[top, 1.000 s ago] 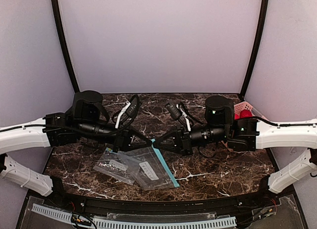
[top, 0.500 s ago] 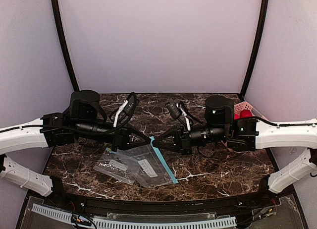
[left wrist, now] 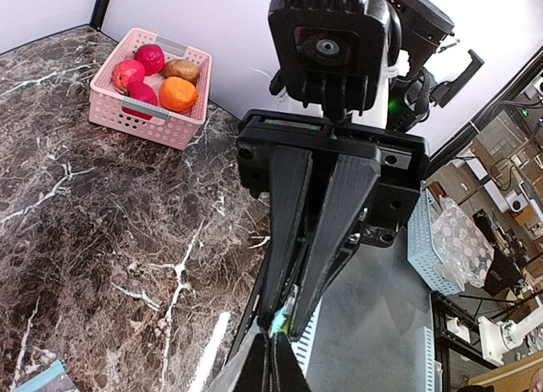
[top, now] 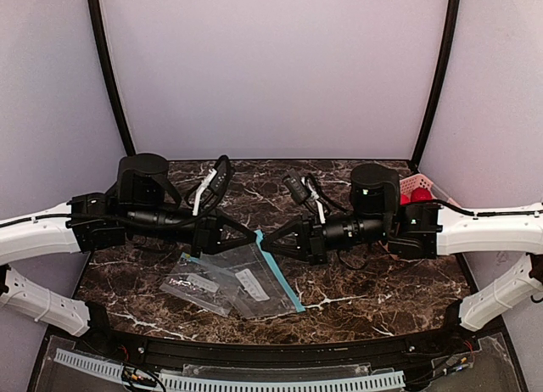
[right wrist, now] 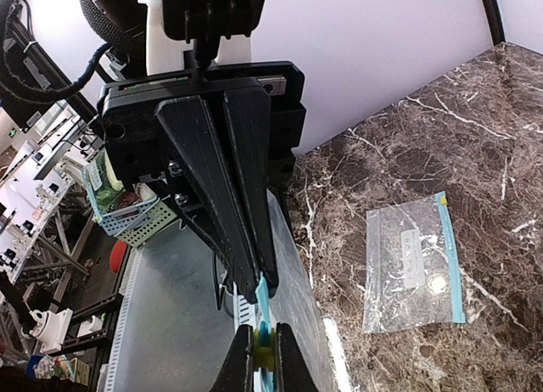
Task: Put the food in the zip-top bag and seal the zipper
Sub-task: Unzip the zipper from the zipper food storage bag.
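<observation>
Top external: our bag [top: 246, 283] hangs at lower centre. At the upper end of its zipper [top: 280, 276] our left gripper [top: 254, 238] and right gripper [top: 265, 237] meet, both pinched on the strip. Food [top: 418, 195] sits in the basket [top: 417, 181], upper right. We judge we're opening the mouth; next we must pull the lips apart gently.

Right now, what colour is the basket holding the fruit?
The basket is pink, clearest in the left wrist view.

The left tool [top: 252, 237] and right tool [top: 267, 237] bar mid-table; marble [top: 259, 173] behind lies open.
</observation>
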Controlling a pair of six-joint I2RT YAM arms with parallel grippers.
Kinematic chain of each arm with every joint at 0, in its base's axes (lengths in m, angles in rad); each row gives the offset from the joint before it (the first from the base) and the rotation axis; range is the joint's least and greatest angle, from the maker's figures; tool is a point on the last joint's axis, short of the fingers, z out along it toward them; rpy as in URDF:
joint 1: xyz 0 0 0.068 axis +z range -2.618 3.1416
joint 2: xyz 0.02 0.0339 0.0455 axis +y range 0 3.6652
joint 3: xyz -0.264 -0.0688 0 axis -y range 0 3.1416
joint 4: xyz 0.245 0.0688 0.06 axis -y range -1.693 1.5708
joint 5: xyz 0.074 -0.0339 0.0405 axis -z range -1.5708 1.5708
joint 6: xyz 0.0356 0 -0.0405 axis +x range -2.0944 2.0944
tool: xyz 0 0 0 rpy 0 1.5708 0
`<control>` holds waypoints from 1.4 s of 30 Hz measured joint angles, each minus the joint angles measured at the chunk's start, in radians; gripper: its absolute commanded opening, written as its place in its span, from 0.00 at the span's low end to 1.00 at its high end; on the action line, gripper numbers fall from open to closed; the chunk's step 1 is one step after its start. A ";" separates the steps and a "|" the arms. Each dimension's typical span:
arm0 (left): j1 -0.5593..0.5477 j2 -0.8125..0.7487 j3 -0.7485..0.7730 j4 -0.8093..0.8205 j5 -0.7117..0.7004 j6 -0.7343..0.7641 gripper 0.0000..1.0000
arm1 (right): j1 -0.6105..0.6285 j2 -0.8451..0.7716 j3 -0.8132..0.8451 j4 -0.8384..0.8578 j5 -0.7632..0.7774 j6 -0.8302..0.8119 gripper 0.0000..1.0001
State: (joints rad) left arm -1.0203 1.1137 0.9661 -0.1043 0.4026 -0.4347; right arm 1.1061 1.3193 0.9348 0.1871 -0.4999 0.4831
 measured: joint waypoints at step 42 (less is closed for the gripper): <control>0.069 0.002 0.000 -0.017 -0.069 -0.048 0.01 | -0.001 0.007 -0.038 0.005 0.053 0.013 0.00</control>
State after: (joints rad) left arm -0.9508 1.1160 0.9661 -0.1211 0.3340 -0.4831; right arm 1.1053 1.3262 0.8970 0.1921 -0.4473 0.4957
